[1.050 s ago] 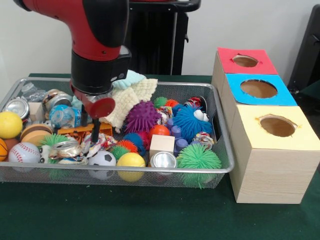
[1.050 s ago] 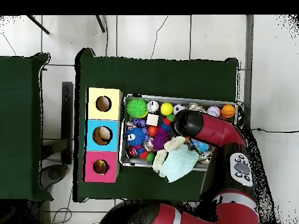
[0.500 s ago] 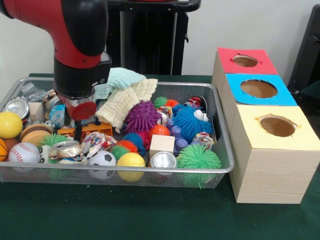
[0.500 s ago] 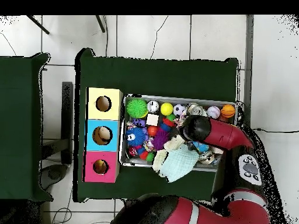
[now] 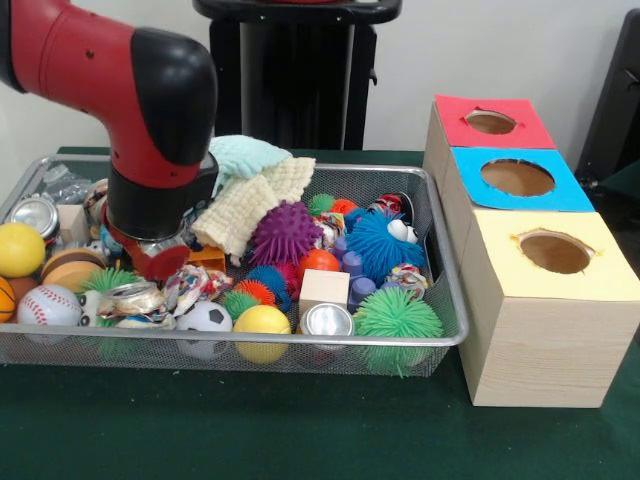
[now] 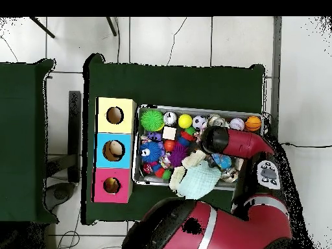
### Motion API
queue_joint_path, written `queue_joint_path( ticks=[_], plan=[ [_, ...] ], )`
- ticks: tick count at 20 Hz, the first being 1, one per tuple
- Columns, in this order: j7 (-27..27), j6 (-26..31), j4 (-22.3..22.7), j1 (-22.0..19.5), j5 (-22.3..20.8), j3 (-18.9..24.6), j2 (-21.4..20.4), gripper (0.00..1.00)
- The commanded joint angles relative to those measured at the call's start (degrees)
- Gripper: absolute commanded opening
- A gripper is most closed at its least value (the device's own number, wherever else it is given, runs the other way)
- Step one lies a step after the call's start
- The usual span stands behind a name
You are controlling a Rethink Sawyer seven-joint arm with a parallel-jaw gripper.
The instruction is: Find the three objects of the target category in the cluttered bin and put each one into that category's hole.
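A wire mesh bin (image 5: 240,343) holds a jumble of toys. My gripper (image 5: 150,262) is down among the clutter at the bin's left middle, its end hidden behind the black wrist and a red disc. Beside it lie a crushed can (image 5: 130,297), a soccer ball (image 5: 205,317), a yellow ball (image 5: 261,322) and a baseball (image 5: 47,305). Spiky balls in purple (image 5: 285,233), blue (image 5: 380,245) and green (image 5: 397,315) sit further right. Three boxes with round holes stand to the right: red (image 5: 492,121), blue (image 5: 518,178), yellow (image 5: 555,252). From overhead the arm (image 6: 216,139) covers the bin's right half.
Folded cloths (image 5: 250,195) drape over the bin's far rim right beside the wrist. A wooden block (image 5: 323,287) and an upright can (image 5: 328,320) sit near the front rim. Another can (image 5: 35,213) and a second yellow ball (image 5: 20,248) lie at the far left. Green cloth covers the table (image 5: 300,430).
The arm has shifted toward the picture's left in the front view and dropped lower into the bin. The orange toy under it is now mostly hidden.
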Motion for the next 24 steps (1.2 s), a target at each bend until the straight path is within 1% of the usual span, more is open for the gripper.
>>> queue_joint_path(
  ticks=[1, 4, 14, 19, 22, 24],
  plan=[
    [-11.26, 3.27, -3.72, 0.11, -4.65, 7.79, 3.28, 1.0],
    [-10.56, 3.85, -2.91, 0.08, -4.89, 8.08, 2.7, 1.0],
    [-10.73, 7.03, 2.11, -0.73, -4.29, 9.14, -2.15, 1.0],
    [-9.45, 3.98, 4.85, -1.55, -4.48, 10.21, -3.71, 1.0],
    [-7.86, 4.24, 6.97, -1.51, -3.9, 10.19, -5.32, 1.0],
    [-7.95, 4.08, 7.74, -2.02, -3.84, 10.75, -5.67, 1.0]
  ],
)
